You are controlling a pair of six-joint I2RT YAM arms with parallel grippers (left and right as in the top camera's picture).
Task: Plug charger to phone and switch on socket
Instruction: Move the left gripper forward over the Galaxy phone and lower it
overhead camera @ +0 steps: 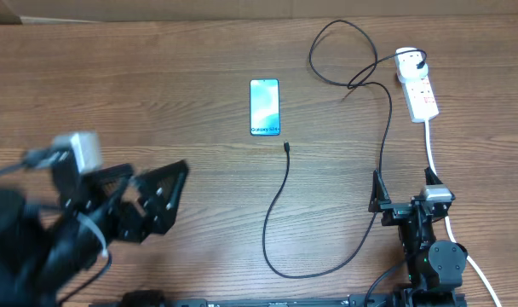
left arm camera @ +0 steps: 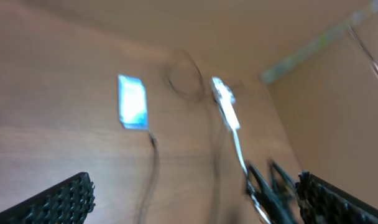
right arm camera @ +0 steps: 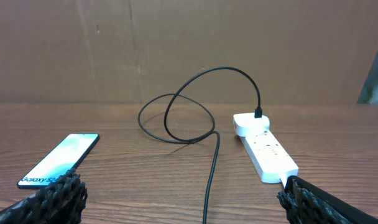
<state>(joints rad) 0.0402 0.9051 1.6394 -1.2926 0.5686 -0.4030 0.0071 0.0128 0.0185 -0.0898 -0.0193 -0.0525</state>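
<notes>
The phone [overhead camera: 264, 107] lies flat at the table's middle, its light-blue screen lit. The charger [overhead camera: 279, 196] is a thin black cable; its connector tip [overhead camera: 287, 147] lies just below the phone's right corner, not touching it. The cable loops round to a white plug in the socket [overhead camera: 418, 88], a white power strip at the far right. My left gripper [overhead camera: 169, 194] is open and empty at the lower left. My right gripper [overhead camera: 402, 198] is open and empty below the socket. The right wrist view shows the phone [right arm camera: 59, 160], cable [right arm camera: 211, 168] and socket [right arm camera: 267, 149].
The socket's thick white cord [overhead camera: 436, 166] runs down past my right arm. The left wrist view is blurred but shows the phone [left arm camera: 132, 102], the socket [left arm camera: 225, 106] and the right arm [left arm camera: 270, 186]. A brown wall [right arm camera: 189, 43] stands behind the table.
</notes>
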